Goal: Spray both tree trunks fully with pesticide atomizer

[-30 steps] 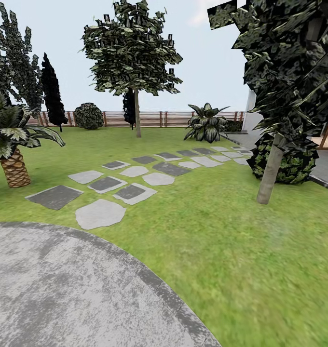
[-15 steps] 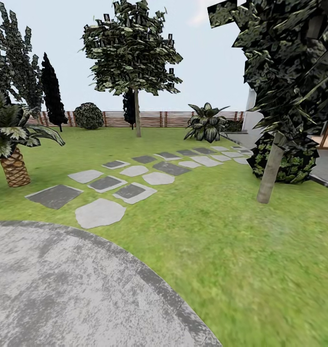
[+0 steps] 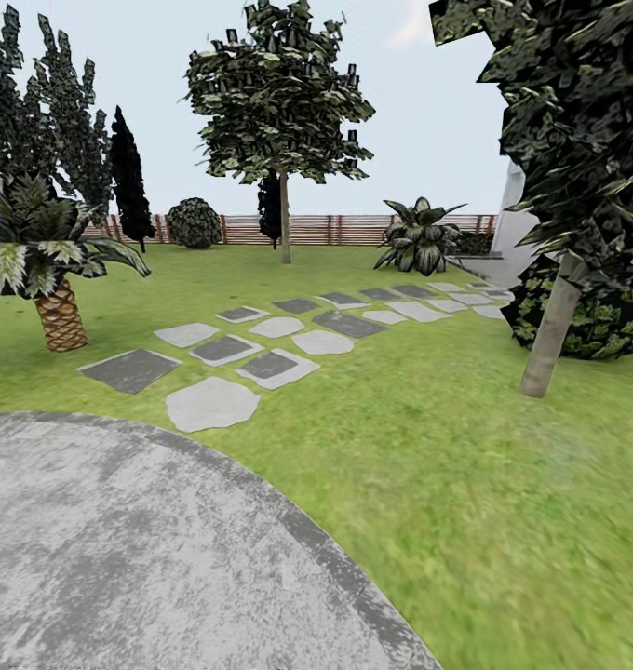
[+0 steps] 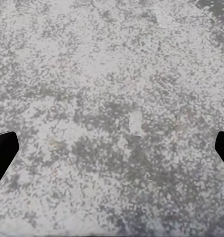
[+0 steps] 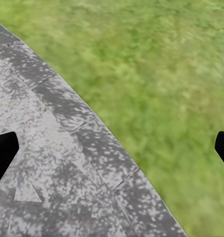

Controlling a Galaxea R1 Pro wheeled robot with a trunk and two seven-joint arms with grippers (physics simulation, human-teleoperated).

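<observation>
Still searching: keep scanning lawn [image 3: 428,484] beside paved circle [image 3: 121,549] for atomizer, both grippers [image 4: 112,148] [image 5: 112,148] spread wide, empty; nearest trunk [image 3: 549,335] ahead-right.

Head view forward over lawn [image 3: 465,484], wrist views close above paving [image 4: 112,98], shared grey patio edge [image 5: 82,123]

the near tree [image 3: 577,140] is cut by the top and right edges, so its crown is not whole, and leaves hide the top of its trunk [image 3: 551,335]. the palm [image 3: 37,251] is cut at the left edge. each wrist view shows only dark fingertips [image 4: 3,150] [image 5: 3,153] at the edges.
</observation>
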